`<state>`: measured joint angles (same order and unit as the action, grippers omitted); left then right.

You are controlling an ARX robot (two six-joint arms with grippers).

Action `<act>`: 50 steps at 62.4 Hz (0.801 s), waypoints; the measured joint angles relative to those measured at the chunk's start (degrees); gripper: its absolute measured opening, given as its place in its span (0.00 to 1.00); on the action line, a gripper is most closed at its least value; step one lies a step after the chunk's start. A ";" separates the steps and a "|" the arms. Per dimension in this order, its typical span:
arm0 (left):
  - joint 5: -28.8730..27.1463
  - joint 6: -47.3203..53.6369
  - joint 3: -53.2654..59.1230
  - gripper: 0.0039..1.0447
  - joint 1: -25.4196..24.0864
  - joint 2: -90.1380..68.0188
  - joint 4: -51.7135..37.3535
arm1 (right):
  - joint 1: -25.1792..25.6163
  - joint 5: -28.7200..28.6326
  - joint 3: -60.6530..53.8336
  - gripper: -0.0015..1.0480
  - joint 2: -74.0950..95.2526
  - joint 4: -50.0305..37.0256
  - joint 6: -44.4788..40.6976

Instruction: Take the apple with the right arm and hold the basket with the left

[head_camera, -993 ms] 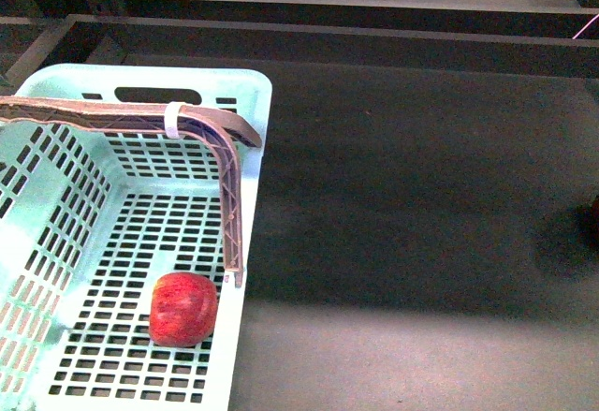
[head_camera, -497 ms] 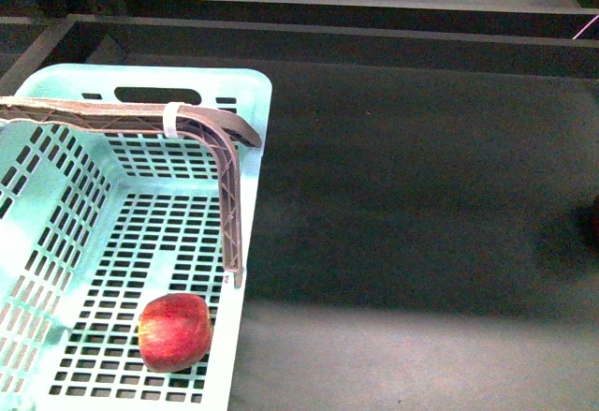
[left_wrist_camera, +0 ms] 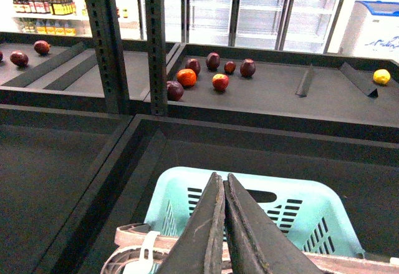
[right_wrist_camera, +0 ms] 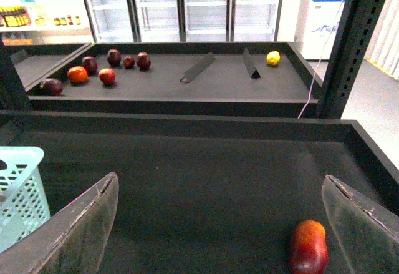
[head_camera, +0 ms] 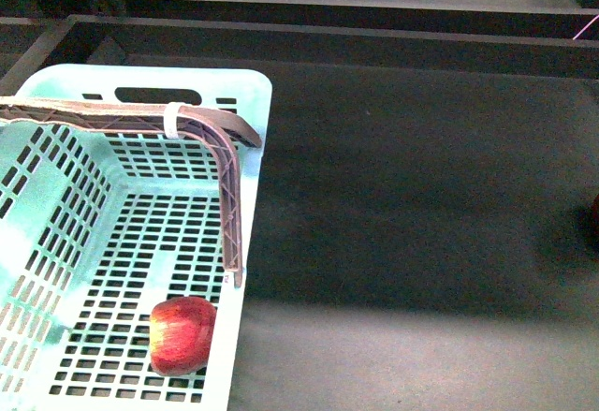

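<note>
The pale aqua basket (head_camera: pixel 251 139) stands at the left of the dark tray; it also shows in the left wrist view (left_wrist_camera: pixel 293 208) and the right wrist view (right_wrist_camera: pixel 19 186). The red apple (head_camera: pixel 182 334), with a yellowish patch, lies on the basket's floor near its right wall. My left gripper (left_wrist_camera: pixel 220 179) is shut and empty above the basket. The long ribbed handle (head_camera: pixel 231 205) with a white band (head_camera: pixel 173 119) bends down along the inside of the basket's right wall. My right gripper (right_wrist_camera: pixel 219 179) is open and empty over the dark tray floor, out of the front view.
An oblong red-orange fruit (right_wrist_camera: pixel 308 247) lies on the tray floor close to one right finger (right_wrist_camera: pixel 361 224). A raised ledge (head_camera: pixel 374 32) borders the tray at the back. The shelf behind holds several small fruits (left_wrist_camera: pixel 212 74) and a yellow one (left_wrist_camera: pixel 381 76).
The apple has rolled a little toward the near end of the basket and turned, now showing a yellowish patch. The basket and its handle have not moved.
</note>
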<state>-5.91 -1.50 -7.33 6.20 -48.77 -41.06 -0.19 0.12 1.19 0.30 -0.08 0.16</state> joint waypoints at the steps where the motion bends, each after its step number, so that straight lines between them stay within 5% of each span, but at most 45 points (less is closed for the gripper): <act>1: 0.09 0.04 0.17 0.03 -0.11 0.35 0.20 | 0.00 0.00 0.00 0.91 0.00 0.00 0.00; 15: 5.35 0.63 3.30 0.03 -5.81 8.57 5.40 | 0.00 0.02 0.00 0.91 0.00 0.00 0.00; 50: 5.92 0.85 6.47 0.03 -5.99 25.62 18.03 | 0.00 0.00 0.00 0.91 0.00 0.00 0.00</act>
<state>0.01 -0.64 -0.86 0.21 -23.16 -23.03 -0.19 0.12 1.19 0.30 -0.08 0.16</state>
